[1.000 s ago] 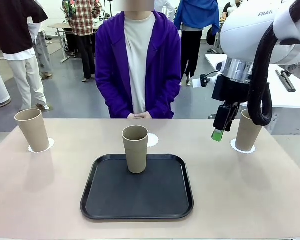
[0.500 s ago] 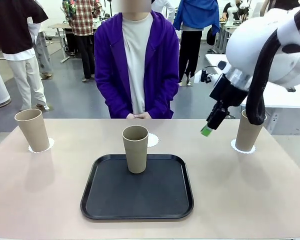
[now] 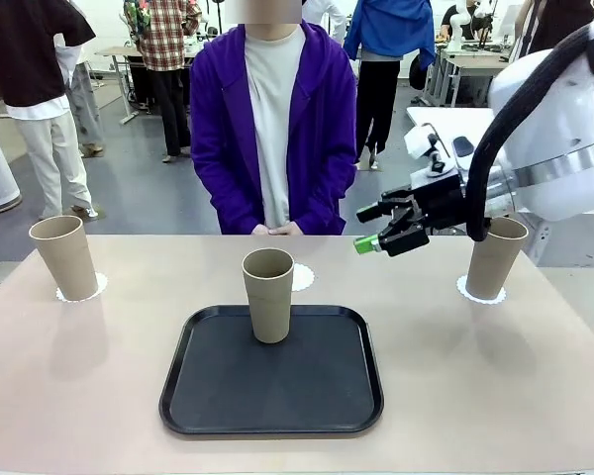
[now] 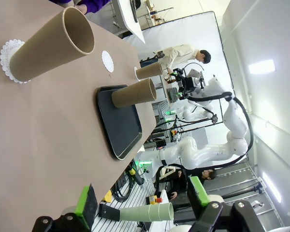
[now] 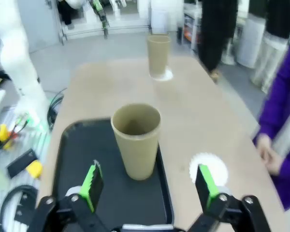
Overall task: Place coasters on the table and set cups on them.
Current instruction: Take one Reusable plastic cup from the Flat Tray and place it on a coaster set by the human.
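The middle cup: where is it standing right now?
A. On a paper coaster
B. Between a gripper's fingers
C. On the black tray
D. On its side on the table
C: the cup stands upright on the tray, and the coaster just behind it lies bare on the table.

Middle coaster [image 3: 303,277] partly behind centre cup [image 3: 268,295]

Open lab hall: white worktables [image 3: 450,116], loose cables [image 5: 12,205] on grey floor [image 3: 139,203], onlookers [image 3: 168,49] in the background.
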You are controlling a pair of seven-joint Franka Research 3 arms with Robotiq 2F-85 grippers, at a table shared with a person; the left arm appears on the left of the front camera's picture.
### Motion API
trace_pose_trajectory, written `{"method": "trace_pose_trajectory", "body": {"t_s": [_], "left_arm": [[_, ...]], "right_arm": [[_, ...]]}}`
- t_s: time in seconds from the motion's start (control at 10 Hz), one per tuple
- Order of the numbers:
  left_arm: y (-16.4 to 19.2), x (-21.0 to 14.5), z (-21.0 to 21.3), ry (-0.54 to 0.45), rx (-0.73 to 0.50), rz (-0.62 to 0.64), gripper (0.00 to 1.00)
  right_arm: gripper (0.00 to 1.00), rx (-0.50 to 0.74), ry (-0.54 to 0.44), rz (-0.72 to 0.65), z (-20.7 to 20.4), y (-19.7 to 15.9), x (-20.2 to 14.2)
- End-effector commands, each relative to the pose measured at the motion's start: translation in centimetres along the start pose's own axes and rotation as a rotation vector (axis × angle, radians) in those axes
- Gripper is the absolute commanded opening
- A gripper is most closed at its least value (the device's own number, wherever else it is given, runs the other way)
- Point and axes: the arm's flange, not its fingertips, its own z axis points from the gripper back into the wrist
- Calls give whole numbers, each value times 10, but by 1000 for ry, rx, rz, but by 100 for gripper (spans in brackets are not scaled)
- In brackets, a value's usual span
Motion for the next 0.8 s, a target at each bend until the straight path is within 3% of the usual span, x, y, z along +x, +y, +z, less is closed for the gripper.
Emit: {"method": "trace_pose_trajectory", "body": {"t_s": [0.0,0.7], "left_arm": [[-2,1,1,-7,-7,-2,100],[-2,1,1,-7,-7,-2,100]], "right_arm": [[100,88,-97,-37,-1,-9,-45],[100,106,-45,-67,-29,-11,-77]]}}
